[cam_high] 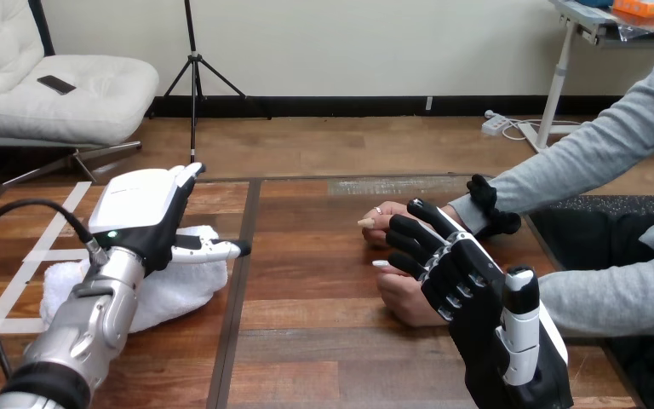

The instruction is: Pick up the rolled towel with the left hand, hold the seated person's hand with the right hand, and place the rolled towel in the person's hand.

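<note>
table [324, 341]: wooden planks | white tape strips [41, 237]: on table's left part

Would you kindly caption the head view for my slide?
Left hand over the rolled towel; right hand open above the person's nearer hand.

Legible markings: none.
Wooden table [324, 341] and the items resting on it: no readable text, label, number or sign.

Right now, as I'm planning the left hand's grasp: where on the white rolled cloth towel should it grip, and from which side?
Probably its middle, from above: the white rolled cloth towel lies flat on the wooden table, long side left to right, with the left hand over it.
</note>
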